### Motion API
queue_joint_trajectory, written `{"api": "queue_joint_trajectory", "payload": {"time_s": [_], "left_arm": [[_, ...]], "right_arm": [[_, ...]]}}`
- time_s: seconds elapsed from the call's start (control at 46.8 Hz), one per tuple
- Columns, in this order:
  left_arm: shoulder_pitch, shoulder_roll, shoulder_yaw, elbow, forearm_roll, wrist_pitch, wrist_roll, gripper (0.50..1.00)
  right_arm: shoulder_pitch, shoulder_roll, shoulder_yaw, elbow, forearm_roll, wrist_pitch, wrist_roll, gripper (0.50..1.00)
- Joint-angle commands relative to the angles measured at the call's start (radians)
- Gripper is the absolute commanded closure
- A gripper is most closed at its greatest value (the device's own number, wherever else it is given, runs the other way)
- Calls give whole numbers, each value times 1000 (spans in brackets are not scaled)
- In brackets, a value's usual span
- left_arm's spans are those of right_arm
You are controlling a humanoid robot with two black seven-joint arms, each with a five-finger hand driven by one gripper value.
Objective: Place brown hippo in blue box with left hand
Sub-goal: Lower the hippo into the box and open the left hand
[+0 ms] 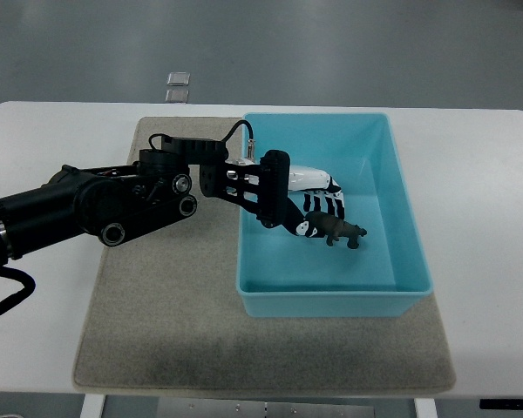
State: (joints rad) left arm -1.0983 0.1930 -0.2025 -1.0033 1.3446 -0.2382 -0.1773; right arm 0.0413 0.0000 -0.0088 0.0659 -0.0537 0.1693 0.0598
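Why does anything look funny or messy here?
Nothing looks messy. The left hand is inside the blue box, with the brown hippo at its fingers. The box sits straight on the grey mat.

The left arm [78,209] runs off the picture's left edge, shoulder unseen. The left hand [318,209] covers part of the brown hippo [342,231]; grip contact indeterminate. The table [488,218] is cropped at left and right.

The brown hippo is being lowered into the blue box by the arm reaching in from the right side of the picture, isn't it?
Not quite. The arm comes in from the picture's left edge, so it is the left hand, as the top view shows. The brown hippo is already inside the blue box, at the hand's fingertips.
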Motion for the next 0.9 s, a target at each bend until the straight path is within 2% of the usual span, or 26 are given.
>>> {"api": "queue_joint_trajectory", "payload": {"time_s": [0.0,0.107,0.235,0.385,0.534,0.577,0.662,0.833,0.876], "left_arm": [[1,-1,0,3,1,0,1,1000],[3,0,0,3,1,0,-1,990],[5,0,-2,3,-1,0,-1,896],[5,0,-2,3,-4,0,-1,729],[6,0,-3,2,-15,-1,-2,617],[6,0,-3,2,-18,-1,-2,609],[8,0,-5,0,-24,0,-2,540],[8,3,-18,0,-47,2,-2,531],[8,5,-21,0,-68,2,-2,517]], "right_arm": [[0,0,0,0,0,1,0,564],[0,0,0,0,0,-1,0,564],[0,0,0,0,0,1,0,564],[0,0,0,0,0,1,0,564],[0,0,0,0,0,1,0,564],[0,0,0,0,0,1,0,564],[-1,0,0,0,0,-1,0,564],[0,0,0,0,0,1,0,564],[-1,0,0,0,0,1,0,564]]}}
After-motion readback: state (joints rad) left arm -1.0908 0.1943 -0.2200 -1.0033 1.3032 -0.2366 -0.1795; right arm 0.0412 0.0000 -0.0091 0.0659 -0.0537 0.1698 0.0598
